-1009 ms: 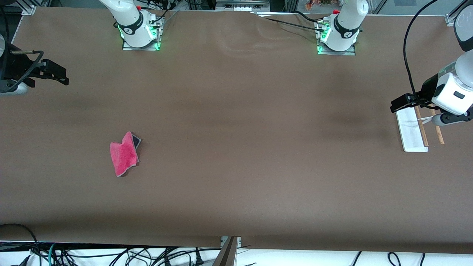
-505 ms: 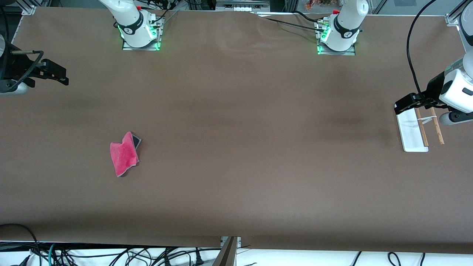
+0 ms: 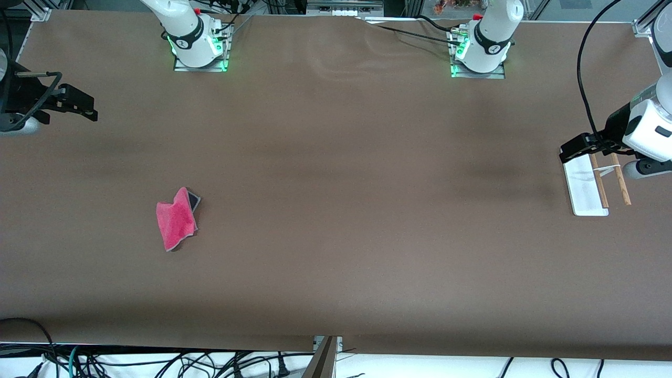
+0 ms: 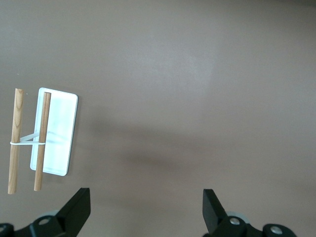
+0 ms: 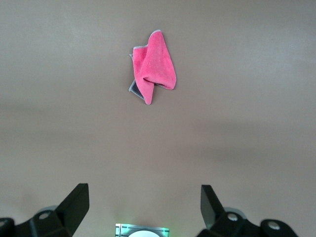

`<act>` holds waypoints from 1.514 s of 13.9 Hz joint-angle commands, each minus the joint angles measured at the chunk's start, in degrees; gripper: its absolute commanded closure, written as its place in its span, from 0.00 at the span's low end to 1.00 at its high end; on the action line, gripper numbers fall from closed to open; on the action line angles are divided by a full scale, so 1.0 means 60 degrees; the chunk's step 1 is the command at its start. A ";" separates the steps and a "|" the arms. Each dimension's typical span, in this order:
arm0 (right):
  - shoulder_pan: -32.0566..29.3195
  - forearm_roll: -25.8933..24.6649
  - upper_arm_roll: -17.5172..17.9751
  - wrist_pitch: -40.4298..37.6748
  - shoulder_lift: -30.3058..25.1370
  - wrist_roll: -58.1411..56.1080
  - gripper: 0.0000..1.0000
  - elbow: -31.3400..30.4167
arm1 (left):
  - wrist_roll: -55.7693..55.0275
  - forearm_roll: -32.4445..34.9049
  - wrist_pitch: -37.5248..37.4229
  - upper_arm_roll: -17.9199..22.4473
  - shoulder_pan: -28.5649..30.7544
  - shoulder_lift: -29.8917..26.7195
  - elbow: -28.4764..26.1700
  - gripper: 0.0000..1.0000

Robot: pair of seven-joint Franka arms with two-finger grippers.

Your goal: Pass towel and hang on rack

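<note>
The pink towel (image 3: 177,219) lies crumpled on the table toward the right arm's end, a dark grey corner showing; it also shows in the right wrist view (image 5: 154,66). The rack (image 3: 584,189) stands toward the left arm's end, with a white base and two brown rods (image 3: 622,184); the left wrist view shows it too (image 4: 59,123). My left gripper (image 3: 573,149) hovers over bare table beside the rack, open and empty (image 4: 145,212). My right gripper (image 3: 79,105) hovers over bare table toward the right arm's end, open and empty (image 5: 143,207).
The brown table (image 3: 336,173) carries only the towel and the rack. The bases (image 3: 199,47) (image 3: 479,52) of two other arms stand along the edge farthest from the front camera. Cables lie past the table's near edge (image 3: 157,362).
My left gripper has drifted toward the left arm's end of the table, uncovering more of the rack's rods. The right arm, the towel and the rack have not moved.
</note>
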 commanded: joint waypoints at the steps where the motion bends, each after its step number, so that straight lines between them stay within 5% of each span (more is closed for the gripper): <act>1: -0.0078 0.0094 0.0072 0.0010 0.0023 0.0033 0.00 0.0091 | 0.0066 0.0025 -0.0075 -0.0039 0.0074 0.0035 0.0031 0.00; 21: 0.0113 0.0079 0.0130 0.0933 0.0578 -0.0084 0.00 0.0310 | -0.0036 0.0025 0.0027 -0.0068 0.0015 0.0254 0.0119 0.00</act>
